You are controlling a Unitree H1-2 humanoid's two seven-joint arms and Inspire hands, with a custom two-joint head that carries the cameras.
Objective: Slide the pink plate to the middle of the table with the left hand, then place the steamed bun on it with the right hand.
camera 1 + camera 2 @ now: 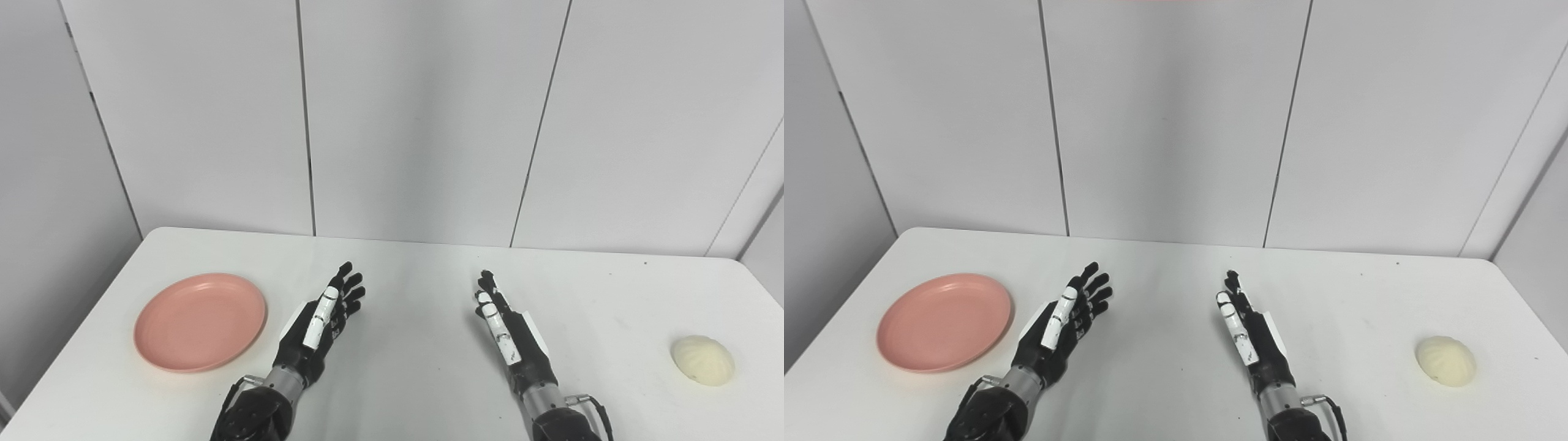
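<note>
A pink plate [201, 321] lies empty on the left side of the white table [416, 288]. A pale steamed bun [702, 360] rests near the table's right edge. My left hand [321, 324] hovers just right of the plate, fingers stretched out and apart, holding nothing. My right hand [505, 327] is near the table's middle, well left of the bun, also open with straight fingers. Neither hand touches the plate or the bun.
Grey wall panels [422, 116] stand behind the table's far edge. The table's rounded corners show at the back left and back right. Nothing else lies on the tabletop between the two hands.
</note>
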